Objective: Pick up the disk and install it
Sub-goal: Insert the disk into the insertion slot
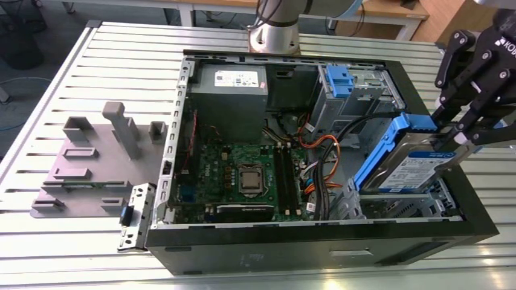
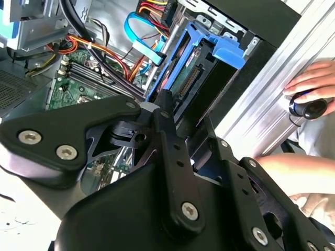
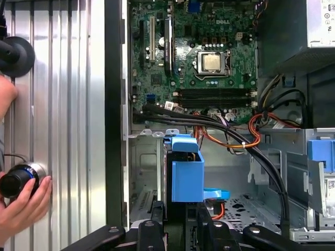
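The disk (image 1: 403,163), silver with a blue-and-white label and blue rails, hangs tilted over the drive bay (image 1: 407,206) at the near corner of the open computer case, on the exterior view's right. Its blue handle end (image 1: 415,124) points up and inward. My black gripper (image 1: 454,142) is shut on the disk's outer end. In both wrist views the blue handle (image 2: 212,44) (image 3: 187,172) sticks out beyond my fingers (image 2: 166,112) (image 3: 157,206), over the bay floor.
Inside the case lie the green motherboard (image 1: 241,175), a grey power-supply box (image 1: 234,81), a blue latch with a metal cage (image 1: 339,81) and cable bundles (image 1: 322,151). A grey fixture plate (image 1: 89,169) sits on the slatted table. A person's hand (image 3: 23,201) rests beside the case.
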Robot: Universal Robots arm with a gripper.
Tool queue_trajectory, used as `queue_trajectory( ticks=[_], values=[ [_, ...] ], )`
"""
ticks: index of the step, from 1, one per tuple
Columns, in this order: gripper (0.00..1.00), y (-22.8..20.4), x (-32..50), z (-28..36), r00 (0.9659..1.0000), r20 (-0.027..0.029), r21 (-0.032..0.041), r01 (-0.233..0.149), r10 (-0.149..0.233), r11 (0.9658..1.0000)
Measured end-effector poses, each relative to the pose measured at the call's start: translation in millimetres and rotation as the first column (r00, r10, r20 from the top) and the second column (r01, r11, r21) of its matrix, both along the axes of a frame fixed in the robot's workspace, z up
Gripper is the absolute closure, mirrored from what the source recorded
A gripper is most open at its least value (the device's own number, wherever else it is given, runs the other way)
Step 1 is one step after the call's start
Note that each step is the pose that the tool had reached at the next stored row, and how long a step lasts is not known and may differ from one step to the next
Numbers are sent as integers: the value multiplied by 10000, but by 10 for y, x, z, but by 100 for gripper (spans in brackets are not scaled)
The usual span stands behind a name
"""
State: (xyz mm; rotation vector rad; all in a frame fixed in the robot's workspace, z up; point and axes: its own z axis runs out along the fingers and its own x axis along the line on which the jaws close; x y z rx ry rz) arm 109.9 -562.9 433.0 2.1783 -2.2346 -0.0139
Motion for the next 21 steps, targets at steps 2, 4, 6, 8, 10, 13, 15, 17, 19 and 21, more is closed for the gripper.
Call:
queue_trajectory(
  ticks=[2,4,6,8,10,13,15,17,19,21],
  values=[
    [65,0,0,-36,10000,0,-1,6,-6,10000],
    [65,0,0,-71,10000,0,-1,12,-12,10000],
    [65,0,0,-108,10000,1,-1,18,-18,10000],
    [65,0,0,-145,10000,0,0,25,-25,10000],
    [65,0,0,-181,10000,0,-1,31,-31,10000],
    [65,0,0,-236,10000,0,-1,41,-41,10000],
    [65,0,0,-272,10000,0,-1,47,-47,10000],
    [65,0,0,-308,10000,0,-1,53,-53,10000],
    [65,0,0,-344,10000,1,-1,59,-59,10000],
    [65,-1,0,-381,10000,1,-2,64,-64,10000]
  ],
)
